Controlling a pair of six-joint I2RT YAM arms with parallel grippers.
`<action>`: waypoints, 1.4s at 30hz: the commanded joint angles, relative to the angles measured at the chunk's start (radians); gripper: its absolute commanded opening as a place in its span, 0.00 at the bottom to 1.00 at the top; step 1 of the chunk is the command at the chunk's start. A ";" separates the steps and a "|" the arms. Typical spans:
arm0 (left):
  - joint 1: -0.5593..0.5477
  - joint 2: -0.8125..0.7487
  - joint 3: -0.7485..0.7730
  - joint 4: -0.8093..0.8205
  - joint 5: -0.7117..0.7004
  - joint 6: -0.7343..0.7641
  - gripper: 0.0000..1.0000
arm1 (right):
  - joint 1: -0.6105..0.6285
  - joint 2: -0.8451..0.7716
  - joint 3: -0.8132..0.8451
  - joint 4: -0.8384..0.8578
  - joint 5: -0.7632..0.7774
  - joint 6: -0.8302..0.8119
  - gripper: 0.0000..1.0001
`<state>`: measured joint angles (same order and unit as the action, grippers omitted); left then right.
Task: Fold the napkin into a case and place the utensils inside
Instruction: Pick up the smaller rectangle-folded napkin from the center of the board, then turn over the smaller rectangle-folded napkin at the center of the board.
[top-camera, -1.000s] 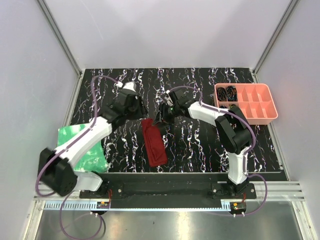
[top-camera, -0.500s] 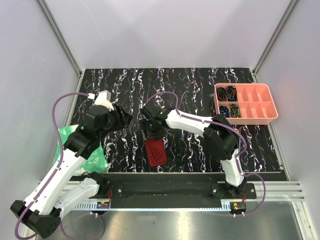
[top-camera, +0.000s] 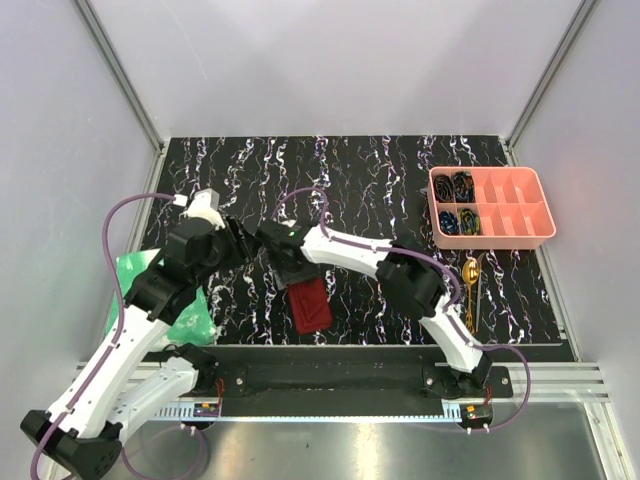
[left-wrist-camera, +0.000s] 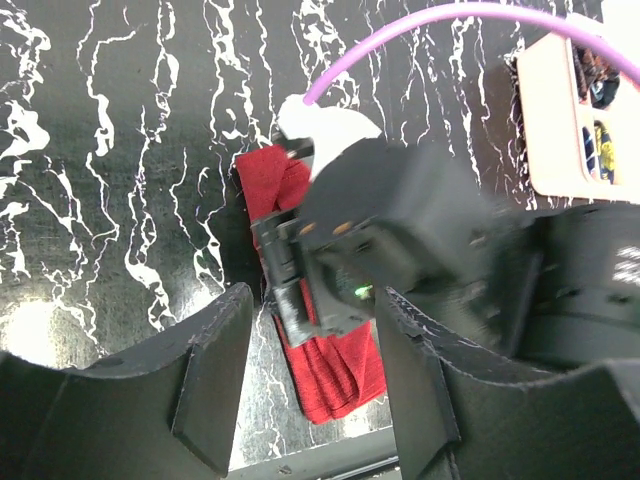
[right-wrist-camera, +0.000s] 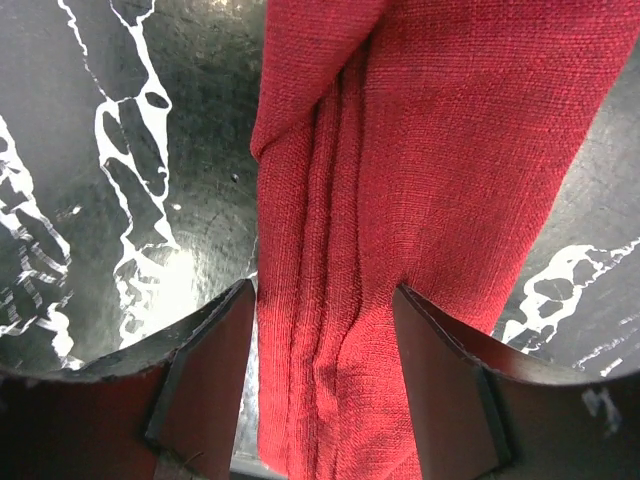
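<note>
Both open and empty, the left end effector has drawn back while the right end effector straddles the dark red folded cloth case on the black marbled surface, so the gold metal utensils should come next.

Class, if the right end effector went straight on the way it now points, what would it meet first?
The right end effector would meet the napkin first, which lies straight ahead between the fingers, though depth is unclear.
</note>
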<state>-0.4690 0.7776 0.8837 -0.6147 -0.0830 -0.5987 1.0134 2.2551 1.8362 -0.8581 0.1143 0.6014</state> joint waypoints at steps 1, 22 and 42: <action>0.007 -0.029 0.034 -0.005 -0.012 0.030 0.56 | 0.066 0.092 0.090 -0.103 0.128 0.035 0.65; 0.033 -0.026 0.086 -0.069 -0.046 0.031 0.57 | 0.033 -0.156 -0.044 0.158 -0.220 0.012 0.00; 0.035 0.172 0.035 0.013 0.051 -0.036 0.56 | -0.269 -0.186 -0.779 1.306 -1.056 0.296 0.04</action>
<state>-0.4374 0.9363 0.9348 -0.6811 -0.0765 -0.6117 0.7769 2.0552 1.1210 0.1749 -0.7967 0.8307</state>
